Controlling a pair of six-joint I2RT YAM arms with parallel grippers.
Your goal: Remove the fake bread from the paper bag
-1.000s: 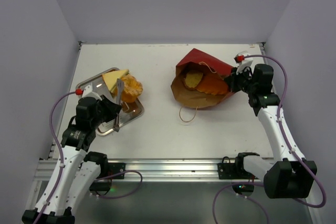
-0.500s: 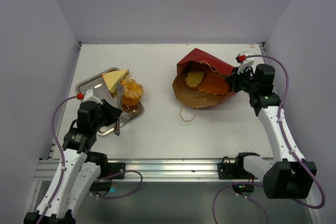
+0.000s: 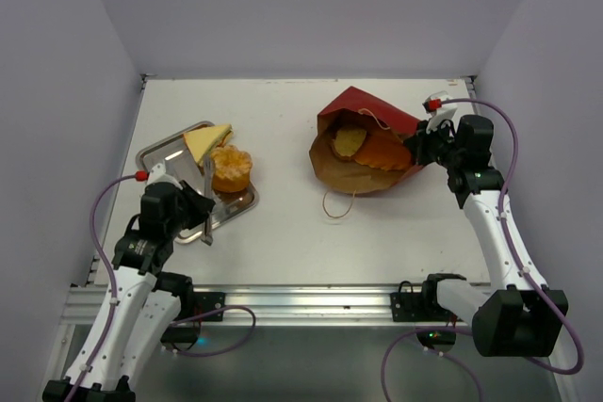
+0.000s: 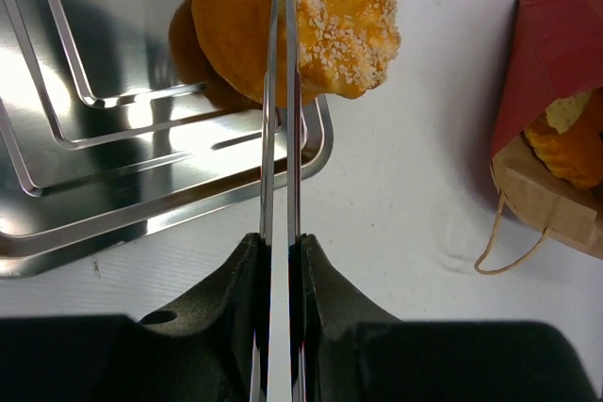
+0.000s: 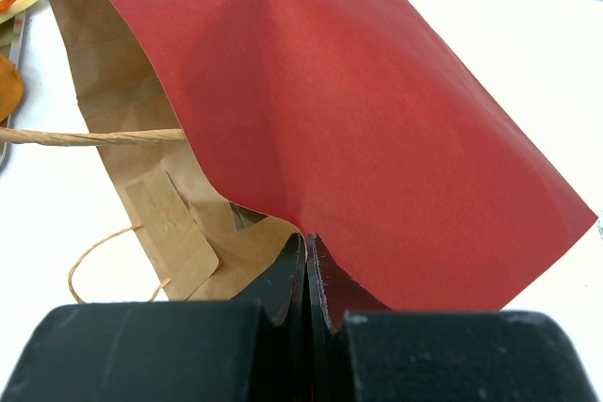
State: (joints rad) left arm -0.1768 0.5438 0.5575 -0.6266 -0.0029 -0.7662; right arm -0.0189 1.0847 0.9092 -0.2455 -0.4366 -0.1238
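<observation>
The dark red paper bag [image 3: 367, 112] lies on its side with its mouth facing left. My right gripper [image 3: 412, 148] is shut on its rim [image 5: 307, 247], pinching the red paper [image 5: 358, 110]. Golden fake bread [image 3: 347, 141] shows inside the bag [image 4: 565, 143]. A pale-yellow sandwich wedge [image 3: 207, 141] rests at the metal tray, with a round seeded bun [image 3: 231, 167] held over it. My left gripper [image 3: 203, 212] is shut on the handle of metal tongs [image 4: 279, 138]. Their nearly closed blades grip the bun [image 4: 320, 25], tips beyond the left wrist view's top edge.
The bag's tan cord handle [image 3: 335, 204] loops onto the table in front of the bag. The tray [image 4: 113, 167] sits at the left of the table, the bun overhanging its right rim. White walls enclose the table on three sides.
My left arm has drawn back toward the near edge, taking the tongs with it. The bun has shifted slightly nearer. The right arm and the bag have stayed put.
</observation>
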